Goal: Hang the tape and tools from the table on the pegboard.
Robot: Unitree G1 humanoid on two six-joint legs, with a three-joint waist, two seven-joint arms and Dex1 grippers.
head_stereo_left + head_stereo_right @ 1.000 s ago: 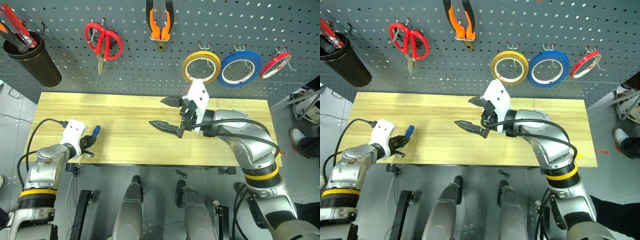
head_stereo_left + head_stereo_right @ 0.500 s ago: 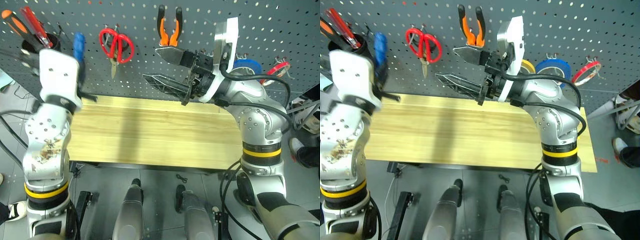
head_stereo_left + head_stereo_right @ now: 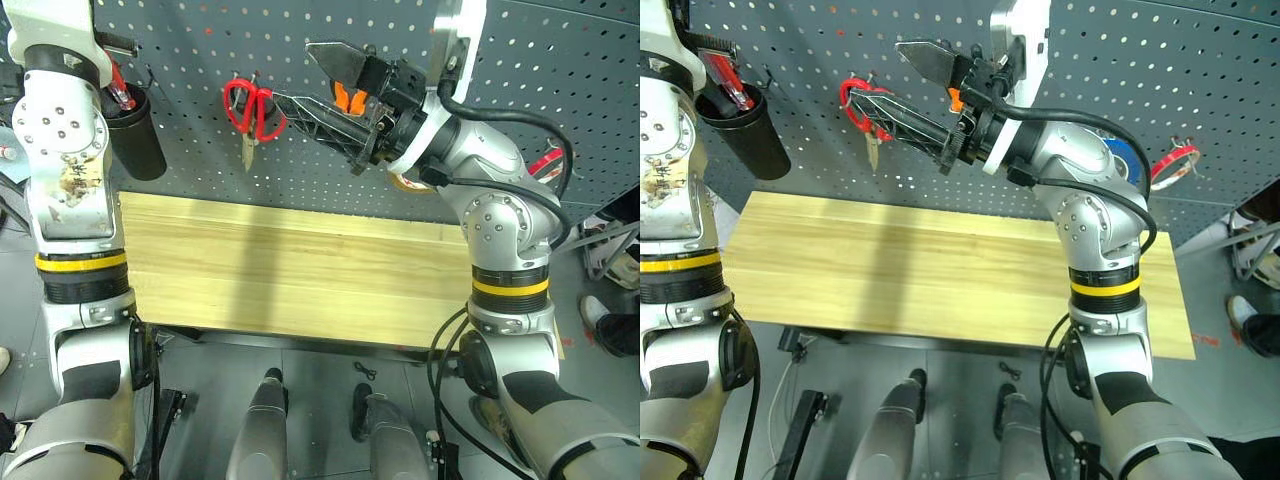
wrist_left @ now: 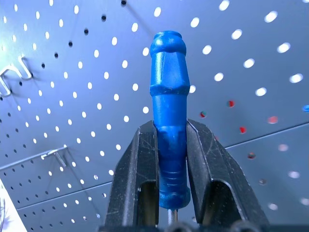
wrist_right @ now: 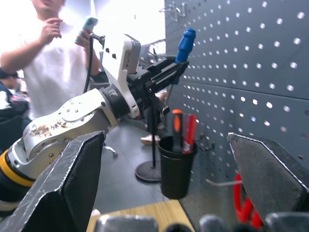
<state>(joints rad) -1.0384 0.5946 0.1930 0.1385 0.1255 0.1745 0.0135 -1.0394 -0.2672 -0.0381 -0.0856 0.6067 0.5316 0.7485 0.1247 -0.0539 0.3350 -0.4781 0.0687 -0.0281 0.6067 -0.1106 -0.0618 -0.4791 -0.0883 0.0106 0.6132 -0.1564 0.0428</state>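
Observation:
My left gripper (image 4: 170, 126) is shut on the shaft end of the blue-handled screwdriver (image 4: 169, 92), held up close to the dark grey pegboard (image 4: 251, 43). The right wrist view shows that screwdriver (image 5: 185, 39) pointing up beside the board. My right gripper (image 3: 312, 82) stands open and empty, raised in front of the board between the hanging red scissors (image 3: 250, 108) and the orange pliers (image 3: 345, 97). A sliver of the tan-yellow tape (image 3: 404, 183) peeks from behind my right forearm. The wooden table (image 3: 280, 270) lies below.
A black cup (image 3: 135, 140) with red and orange screwdrivers hangs at the board's left, near my left arm. A blue roll (image 3: 1127, 160) and a red roll (image 3: 1170, 160) hang at the right. A person (image 5: 48, 53) holding a phone stands off to the left side.
My left arm lifted the blue screwdriver from the table's left edge up to the pegboard. My right gripper rose too, still open. The camera tilted upward.

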